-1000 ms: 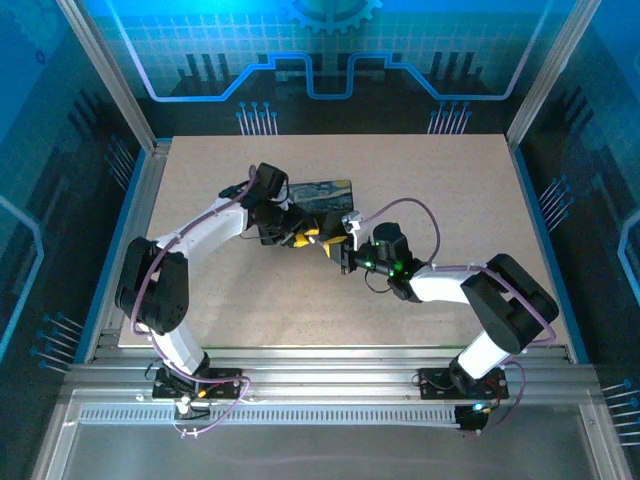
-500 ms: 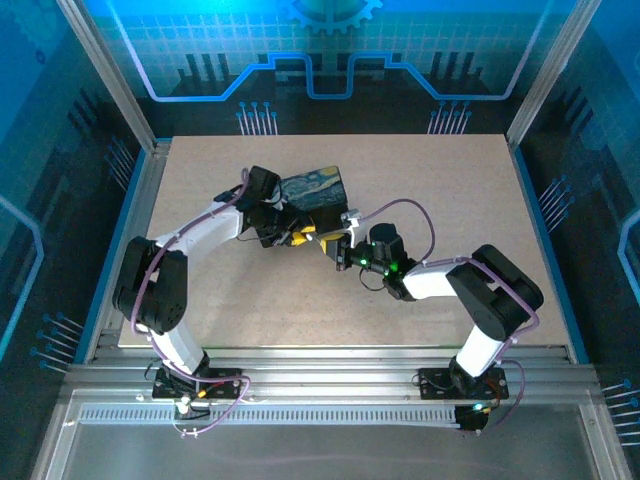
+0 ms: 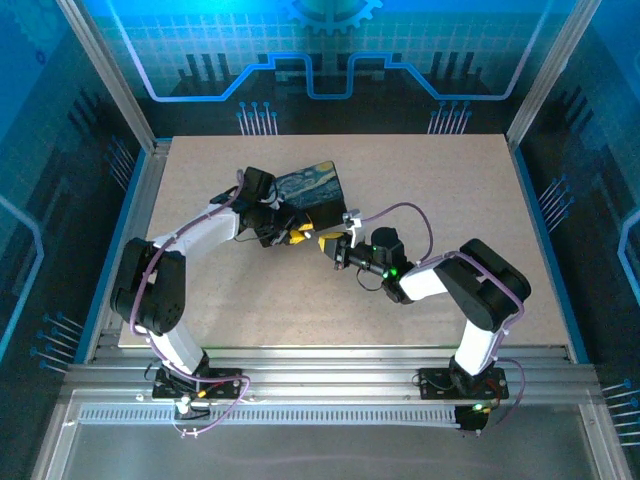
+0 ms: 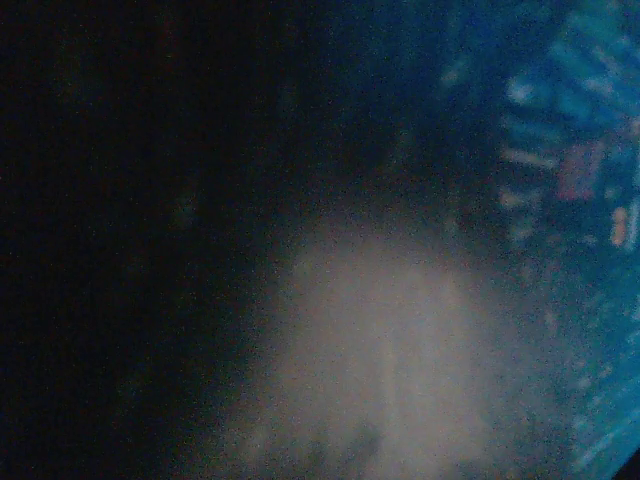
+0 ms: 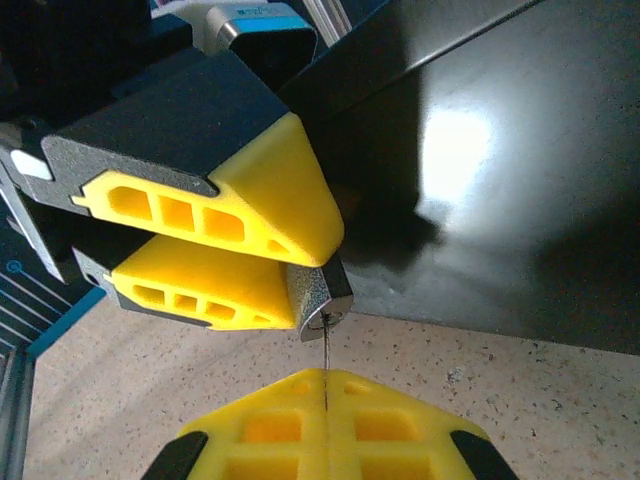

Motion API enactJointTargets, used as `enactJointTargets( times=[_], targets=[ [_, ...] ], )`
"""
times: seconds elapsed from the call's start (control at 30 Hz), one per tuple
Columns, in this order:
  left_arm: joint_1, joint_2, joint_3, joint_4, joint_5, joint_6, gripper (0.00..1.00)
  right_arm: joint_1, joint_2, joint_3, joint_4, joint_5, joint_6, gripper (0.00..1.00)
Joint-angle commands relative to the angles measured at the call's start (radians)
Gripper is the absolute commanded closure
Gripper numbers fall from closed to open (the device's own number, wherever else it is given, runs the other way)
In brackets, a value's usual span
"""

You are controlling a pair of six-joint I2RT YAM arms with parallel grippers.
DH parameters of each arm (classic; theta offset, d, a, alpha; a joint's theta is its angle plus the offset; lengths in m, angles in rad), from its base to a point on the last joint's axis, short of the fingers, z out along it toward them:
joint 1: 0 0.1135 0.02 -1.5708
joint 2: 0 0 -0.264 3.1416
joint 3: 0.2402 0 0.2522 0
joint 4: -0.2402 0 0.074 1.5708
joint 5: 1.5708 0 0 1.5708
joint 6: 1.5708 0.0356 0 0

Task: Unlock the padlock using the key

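In the right wrist view the padlock [image 5: 318, 296], small, grey and speckled, is pinched between the yellow fingers [image 5: 250, 200] of my left gripper [image 5: 312, 270], which is shut on it. My right gripper [image 5: 326, 378] is shut on the key [image 5: 326, 352], a thin sliver seen edge-on. The key's tip meets the keyhole on the padlock's end face. In the top view the left gripper [image 3: 297, 234] and right gripper [image 3: 328, 240] meet tip to tip at the table's middle. The left wrist view is dark and blurred.
The dark box with the blue-yellow painting [image 3: 312, 190] sits tilted right behind both grippers; its black side [image 5: 500, 170] rises close behind the padlock. The speckled beige table [image 3: 420, 180] stretches around, with metal rails along its edges.
Both grippers have stayed almost in place together. The painted box has tipped and turned, showing more of its painted face. The right arm's elbow has moved left.
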Motion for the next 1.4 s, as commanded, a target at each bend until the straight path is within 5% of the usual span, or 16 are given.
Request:
enactJointTargets(
  times=[0.0,1.37],
  targets=[
    [-0.008,0.004,-0.028,-0.068,0.115,-0.039,0.97,-0.008,0.015,-0.003,0.175,-0.006,0.026,1.00],
    [0.070,-0.052,-0.176,0.192,0.169,-0.247,0.98,-0.016,0.161,0.030,0.341,-0.042,0.212,1.00]
  ],
)
